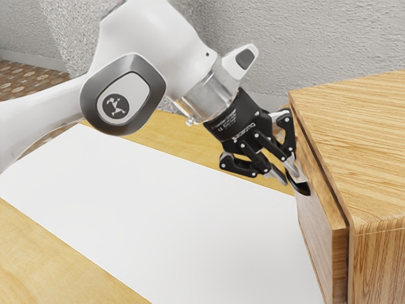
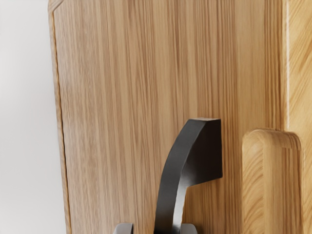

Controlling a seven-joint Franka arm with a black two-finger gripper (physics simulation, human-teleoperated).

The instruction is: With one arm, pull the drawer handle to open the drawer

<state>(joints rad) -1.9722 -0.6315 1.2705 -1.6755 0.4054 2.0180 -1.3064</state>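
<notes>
Where the gripper meets the drawer, jaws stand spread (not clamped); handle between them.

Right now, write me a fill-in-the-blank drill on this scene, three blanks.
The gripper reaches the dark ____ on the drawer.
The cabinet is made of ____.
The mat lying on the table is coloured ____.
Missing words: handle; wood; white.
</notes>
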